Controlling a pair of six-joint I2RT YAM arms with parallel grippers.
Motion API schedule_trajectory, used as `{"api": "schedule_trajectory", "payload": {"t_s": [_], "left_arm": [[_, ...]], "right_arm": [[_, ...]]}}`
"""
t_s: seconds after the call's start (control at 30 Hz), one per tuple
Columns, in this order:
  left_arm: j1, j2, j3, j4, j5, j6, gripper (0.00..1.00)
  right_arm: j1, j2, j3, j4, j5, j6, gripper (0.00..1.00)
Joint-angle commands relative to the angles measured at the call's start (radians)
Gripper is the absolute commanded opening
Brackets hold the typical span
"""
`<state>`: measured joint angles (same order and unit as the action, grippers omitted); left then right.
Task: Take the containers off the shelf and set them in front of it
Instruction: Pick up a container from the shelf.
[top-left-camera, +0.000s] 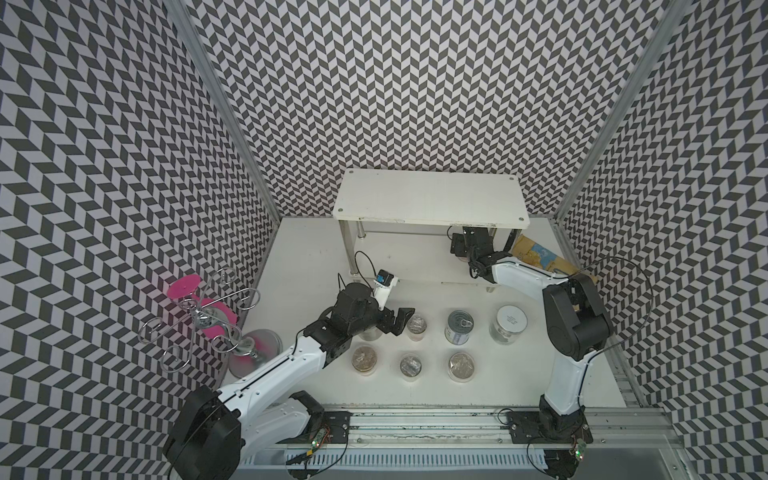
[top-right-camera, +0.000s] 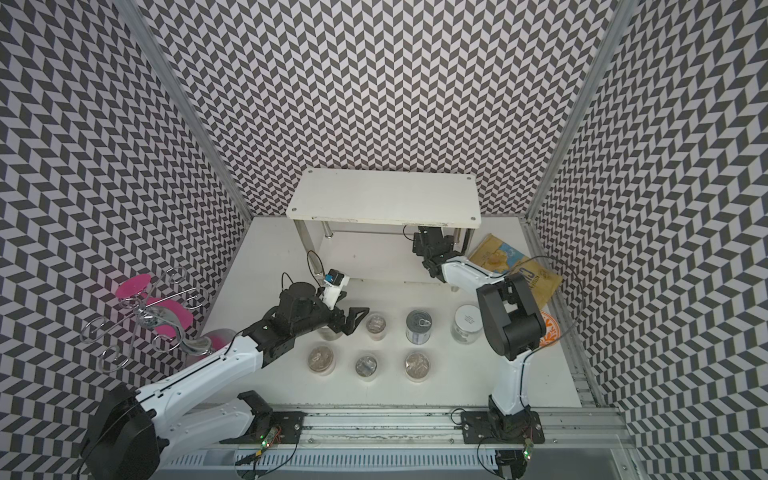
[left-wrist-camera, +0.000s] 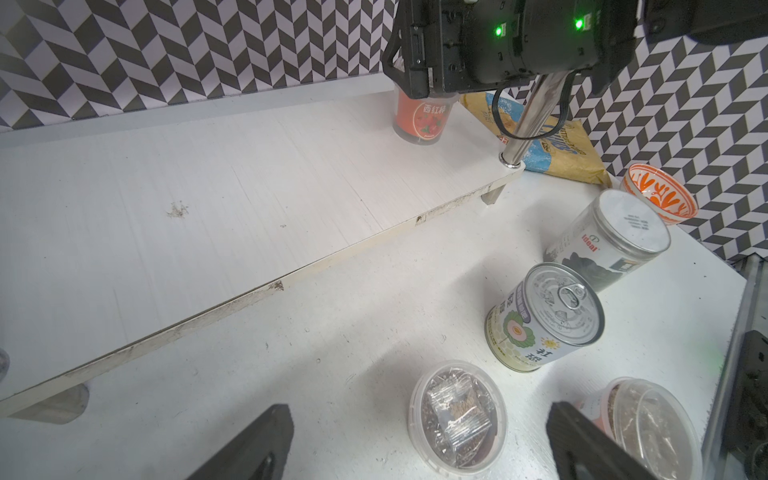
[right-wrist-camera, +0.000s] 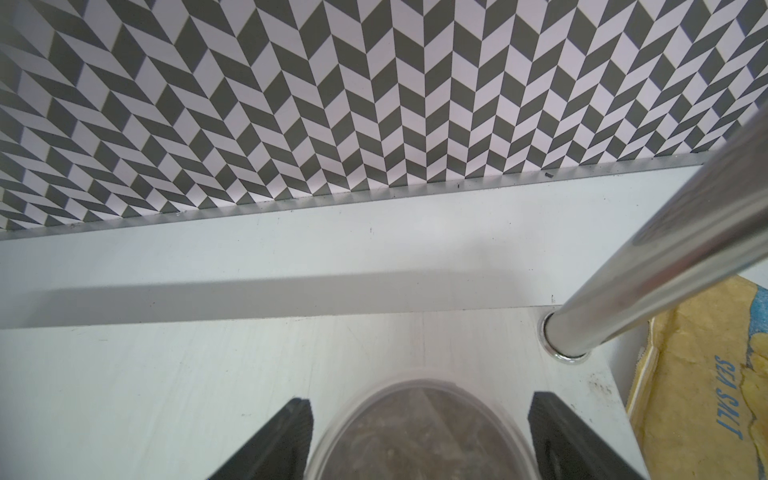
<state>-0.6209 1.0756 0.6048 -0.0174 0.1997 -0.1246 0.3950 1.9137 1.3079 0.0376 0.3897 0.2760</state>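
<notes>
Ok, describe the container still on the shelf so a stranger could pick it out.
Find the white shelf at the back, then the end of its lower board beside the chips bag. A small red-labelled clear cup stands there by the chrome leg; every other container stands on the tabletop.

Top board (top-left-camera: 432, 195): bare, open from above.
Lower board (left-wrist-camera: 208, 199): bare along most of its length; only a red-labelled cup (left-wrist-camera: 422, 118) stands at one end.
Above lower board: roofed by the top board, so entry is from the front.
Chrome leg (right-wrist-camera: 665, 249): just beside the cup, between it and the chips bag (right-wrist-camera: 698, 395).
Right gripper (right-wrist-camera: 419, 407): fills the room around the cup, one finger on each side.
Table strip (top-left-camera: 432, 295): free between the shelf front and the containers.
Front rows: tin can (top-left-camera: 460, 326), clear jar (top-left-camera: 509, 324) and film-topped cups (top-left-camera: 410, 365), apart with narrow gaps.
</notes>
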Motion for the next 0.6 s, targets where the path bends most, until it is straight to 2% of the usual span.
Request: {"api": "schedule_trajectory", "payload": {"t_s": [0.0, 0.37, 0.57], "left_arm": [[0.004, -0.006, 0.002, -0.003, 0.008, 0.007, 1.0], [0.004, -0.005, -0.004, 0.0, 0.014, 0.003, 1.0], [0.004, 0.002, -0.001, 0.001, 0.017, 0.004, 1.0]], "right_arm": [[-0.006, -0.007, -0.01, -0.006, -0.022, -0.004, 0.85], [-0.01, -0.007, -0.01, -0.029, -0.017, -0.011, 0.85], [-0.01, -0.025, -0.019, -0.018, -0.034, -0.033, 0.79]]}}
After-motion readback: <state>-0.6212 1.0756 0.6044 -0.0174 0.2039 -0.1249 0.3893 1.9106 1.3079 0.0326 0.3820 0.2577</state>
